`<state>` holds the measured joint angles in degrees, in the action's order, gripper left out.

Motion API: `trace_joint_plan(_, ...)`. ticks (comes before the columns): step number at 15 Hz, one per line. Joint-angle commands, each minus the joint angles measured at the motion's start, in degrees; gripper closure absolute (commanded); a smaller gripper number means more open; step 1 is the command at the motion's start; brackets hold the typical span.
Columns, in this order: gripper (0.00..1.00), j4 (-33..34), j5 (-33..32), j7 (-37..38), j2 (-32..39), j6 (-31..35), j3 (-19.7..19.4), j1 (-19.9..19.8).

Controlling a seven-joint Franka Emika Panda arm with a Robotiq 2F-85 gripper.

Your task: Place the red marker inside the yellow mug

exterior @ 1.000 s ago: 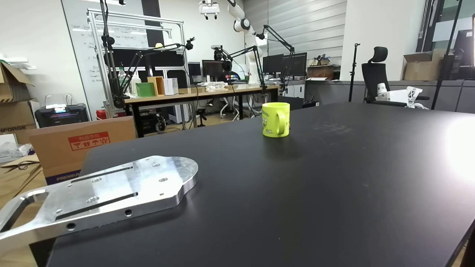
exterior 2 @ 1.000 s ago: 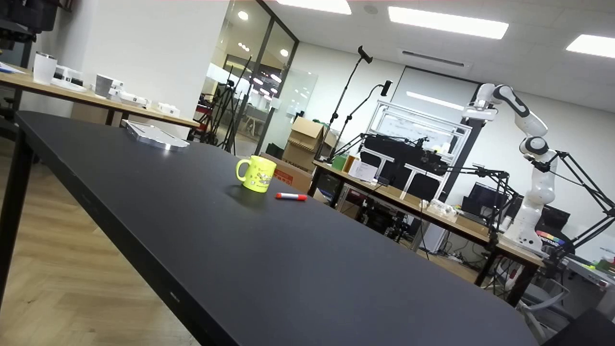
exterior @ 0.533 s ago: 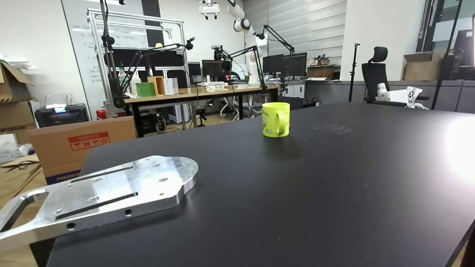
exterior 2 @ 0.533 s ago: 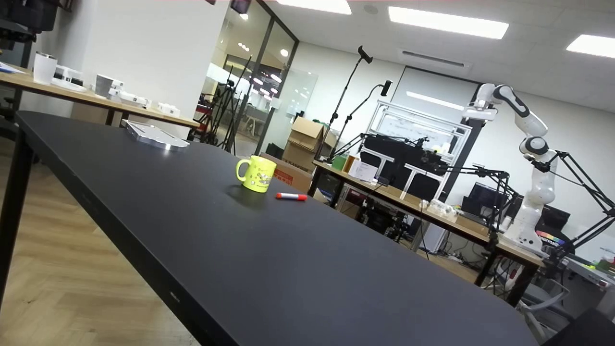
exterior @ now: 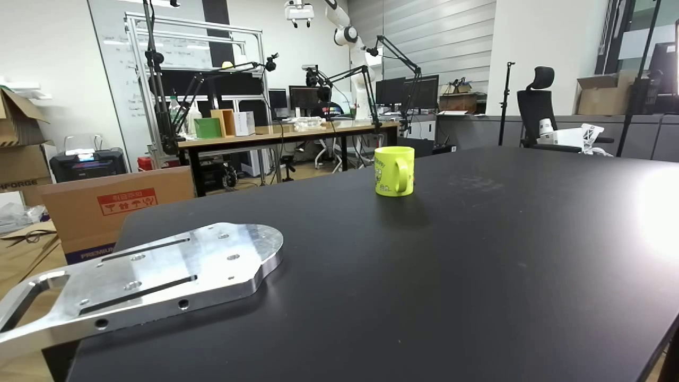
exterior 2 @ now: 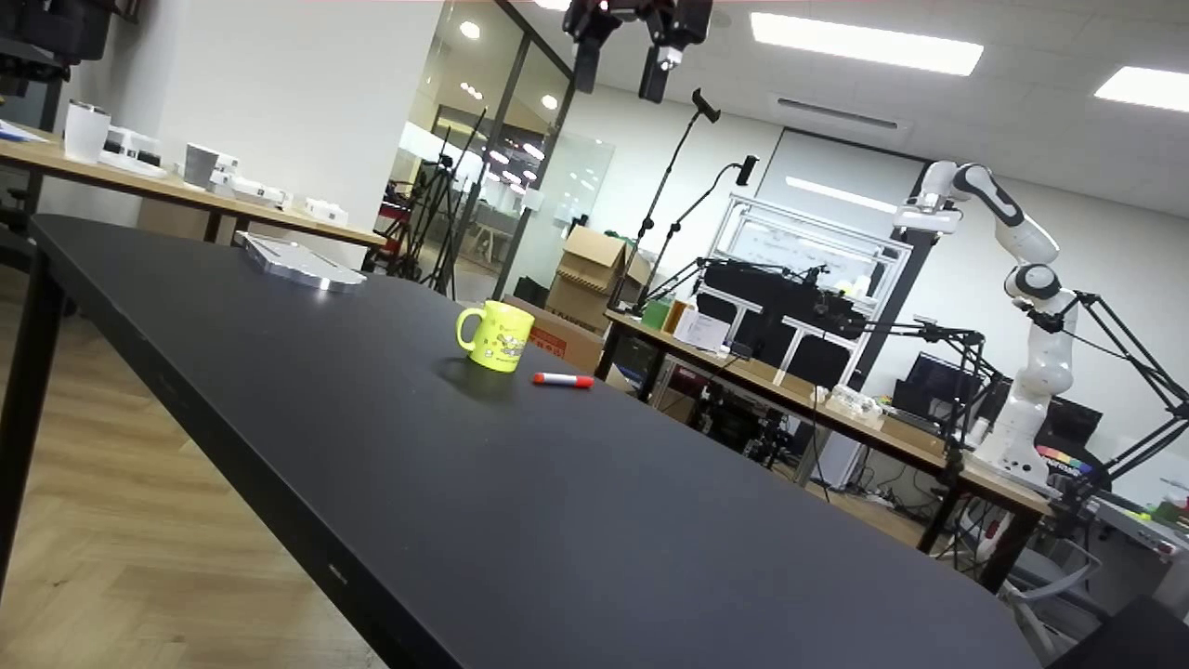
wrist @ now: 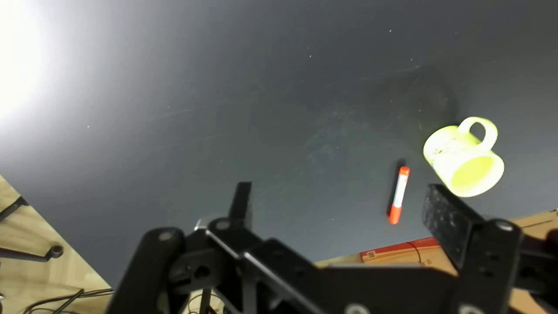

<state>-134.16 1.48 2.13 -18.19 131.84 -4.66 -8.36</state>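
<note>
The red marker (exterior 2: 563, 380), with a white middle and red ends, lies flat on the black table beside the yellow mug (exterior 2: 502, 339), apart from it. The mug stands upright, handle turned away from the marker. In an exterior view the mug (exterior: 386, 171) hides nearly all of the marker. My gripper (exterior 2: 620, 85) hangs high above the table, fingers pointing down, open and empty. In the wrist view the marker (wrist: 399, 195) shows between the open fingers, nearer the right finger (wrist: 451, 224). The mug (wrist: 449, 152) shows beyond that finger, its opening visible.
A flat grey metal plate (exterior: 175, 254) lies at one end of the black table (exterior 2: 557, 520); it also shows in an exterior view (exterior 2: 302, 265). A cardboard box (exterior: 122, 207) stands beside the table edge, below the tabletop near the marker's side in the wrist view (wrist: 401, 255).
In an exterior view my gripper has come in from the top edge, moving down and to the right. The marker, mug and plate have not moved.
</note>
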Motion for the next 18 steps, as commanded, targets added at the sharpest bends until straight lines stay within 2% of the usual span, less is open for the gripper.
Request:
trace_joint_plan(1,0.00,2.04,-0.73,1.17,2.00,-0.28,-0.56,0.29)
trace_joint_plan(4,0.00,5.45,-1.04,2.43,5.67,-0.53,-0.62,0.06)
trace_joint_plan(12,0.00,6.83,-2.13,3.42,7.07,0.32,-0.49,-0.21)
trace_joint_plan(15,0.00,11.80,-1.79,4.34,13.44,5.38,-0.98,-0.47)
trace_joint_plan(18,0.00,20.32,-1.47,5.17,23.88,9.04,-1.54,-0.27)
